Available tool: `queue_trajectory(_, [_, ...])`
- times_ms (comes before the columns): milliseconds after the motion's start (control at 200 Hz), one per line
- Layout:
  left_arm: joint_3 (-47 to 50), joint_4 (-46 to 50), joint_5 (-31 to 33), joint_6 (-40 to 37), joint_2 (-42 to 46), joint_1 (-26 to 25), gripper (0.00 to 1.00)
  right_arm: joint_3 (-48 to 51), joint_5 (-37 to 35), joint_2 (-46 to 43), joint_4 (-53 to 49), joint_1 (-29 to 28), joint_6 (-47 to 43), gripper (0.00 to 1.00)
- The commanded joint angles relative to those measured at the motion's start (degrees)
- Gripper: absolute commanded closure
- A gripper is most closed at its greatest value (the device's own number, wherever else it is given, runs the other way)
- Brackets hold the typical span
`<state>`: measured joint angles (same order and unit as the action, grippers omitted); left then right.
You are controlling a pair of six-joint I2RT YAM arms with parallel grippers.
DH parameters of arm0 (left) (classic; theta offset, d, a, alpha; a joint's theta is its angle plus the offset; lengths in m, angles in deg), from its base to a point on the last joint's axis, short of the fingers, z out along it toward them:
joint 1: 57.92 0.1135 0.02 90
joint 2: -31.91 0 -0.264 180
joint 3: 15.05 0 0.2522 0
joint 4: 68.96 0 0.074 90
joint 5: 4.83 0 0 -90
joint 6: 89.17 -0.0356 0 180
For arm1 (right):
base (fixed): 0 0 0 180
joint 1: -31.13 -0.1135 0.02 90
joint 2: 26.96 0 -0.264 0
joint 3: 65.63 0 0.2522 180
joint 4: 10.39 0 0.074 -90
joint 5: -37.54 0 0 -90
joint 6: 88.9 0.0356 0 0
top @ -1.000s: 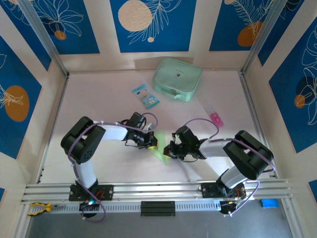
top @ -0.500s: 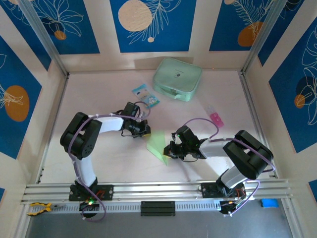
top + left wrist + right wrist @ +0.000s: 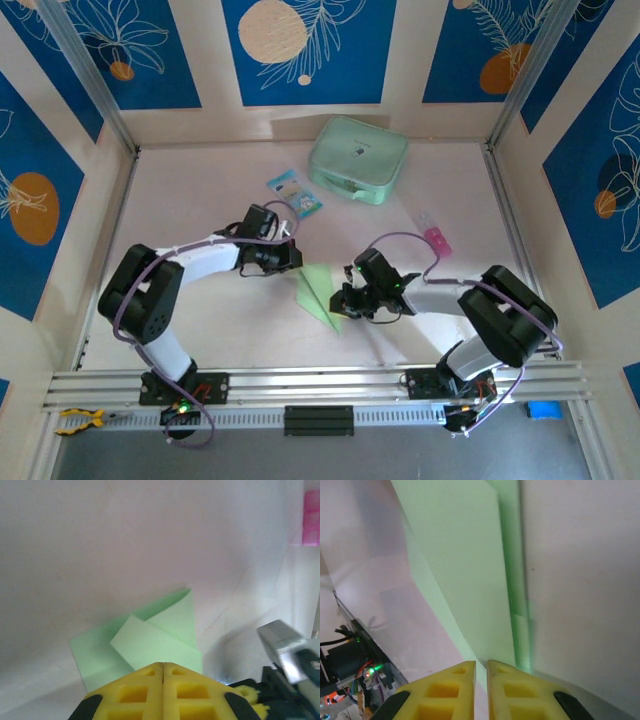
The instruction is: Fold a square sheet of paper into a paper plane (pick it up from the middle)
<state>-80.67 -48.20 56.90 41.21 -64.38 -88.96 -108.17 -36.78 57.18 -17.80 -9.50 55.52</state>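
The left gripper [image 3: 296, 259], jaws together, has backed off the paper [image 3: 318, 294] while the right gripper [image 3: 341, 303] parts its jaws slightly, likely releasing a finished fold.

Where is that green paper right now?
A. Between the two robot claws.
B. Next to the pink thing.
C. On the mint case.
A: the paper lies between the left gripper and the right gripper, well away from the case.
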Motion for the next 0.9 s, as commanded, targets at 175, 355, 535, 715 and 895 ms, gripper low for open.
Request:
queue_trajectory(175, [-0.26, -2.81, -4.08, 0.23, -1.48, -4.56, 0.96, 2.54, -6.51, -11.86, -8.82, -2.32, 4.87, 0.73])
queue_trajectory(355, [-1.09, -2.75, -5.78, 0.22, -3.66, -5.27, 0.96, 6.08, -10.96, -19.22, -13.75, -4.47, 10.24, 0.68])
queue_trajectory(535, [-2.32, -1.25, -5.7, -0.8, -4.33, -5.32, 0.96, 8.8, -12.06, -23.6, -14.44, -5.47, 12.98, 0.64])
queue_trajectory(715, [-2.5, -1.04, -5.63, -1.44, -5.74, -5.26, 0.96, 8.4, -12.17, -24.34, -15.67, -5.87, 12.99, 0.64])
queue_trajectory(895, [-2.27, -1.05, -5.1, -1.54, -7.28, -5.22, 0.96, 8.91, -12.21, -24.85, -15.24, -6.65, 14.3, 0.61])
